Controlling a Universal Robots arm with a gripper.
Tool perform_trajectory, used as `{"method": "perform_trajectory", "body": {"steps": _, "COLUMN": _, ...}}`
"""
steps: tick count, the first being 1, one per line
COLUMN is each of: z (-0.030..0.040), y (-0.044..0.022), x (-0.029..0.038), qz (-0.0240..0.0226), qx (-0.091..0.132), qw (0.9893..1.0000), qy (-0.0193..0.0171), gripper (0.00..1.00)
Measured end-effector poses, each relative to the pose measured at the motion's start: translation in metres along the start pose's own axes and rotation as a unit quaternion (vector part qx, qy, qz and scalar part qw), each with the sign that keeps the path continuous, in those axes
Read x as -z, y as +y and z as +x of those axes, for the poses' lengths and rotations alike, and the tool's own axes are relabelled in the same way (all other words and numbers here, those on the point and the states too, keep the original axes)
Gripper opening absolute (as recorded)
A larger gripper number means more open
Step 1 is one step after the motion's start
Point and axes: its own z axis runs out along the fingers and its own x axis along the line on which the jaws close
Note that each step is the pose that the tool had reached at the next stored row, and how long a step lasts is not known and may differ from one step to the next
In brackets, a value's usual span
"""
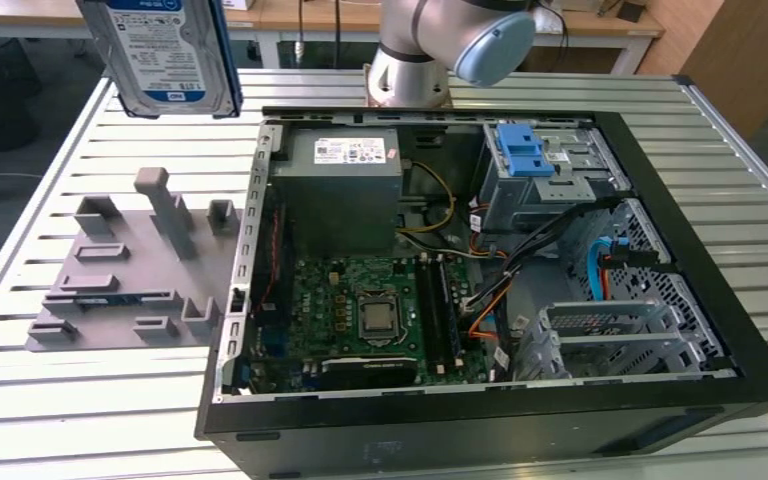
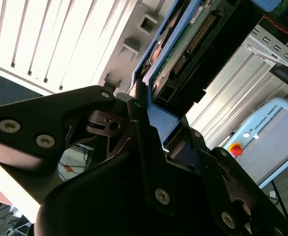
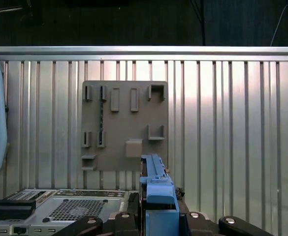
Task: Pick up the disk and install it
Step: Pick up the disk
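Reaching up from a base at twelve o'clock in the exterior view, behind the open computer case (image 1: 704,400), with the arm (image 1: 438,45) and its pale blue joint cap cut by the frame edge. Carrying the disk (image 1: 171,55) high at eleven o'clock there, upright, label face to the camera, lifted well clear of the slatted table (image 1: 37,390).

Clamped firmly on it: in the second wrist view, gripper (image 2: 161,112) closed on the disk, black fingers (image 2: 140,125) hard against the blue carrier rail (image 2: 153,56), circuit-board side and connector row running out past the tips. Same hold in the first wrist view, blue rail end standing up between the black linkages, grey fixture plate (image 3: 124,123) lying flat on the slats beyond.

Plenty of air around the load. Lying at nine o'clock of the case, just beside its wall: that fixture plate, pegs and slots facing up. Standing at one o'clock inside the case: the drive cage (image 1: 534,160) with two blue tabs, well apart from the disk, across the grey power supply (image 1: 344,180). Crowding the cage from five o'clock: black, orange and blue cables (image 1: 544,250). Bare slats at seven o'clock of the case and along the table's near rim.
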Motion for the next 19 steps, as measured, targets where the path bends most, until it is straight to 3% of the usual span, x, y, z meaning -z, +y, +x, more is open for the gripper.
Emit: {"method": "perform_trajectory", "body": {"steps": 19, "z": 0.0243, "y": -0.0234, "x": 0.0005, "qz": 0.0000, "qx": 0.000, "qw": 1.0000, "qy": 0.0000, "gripper": 0.36}}
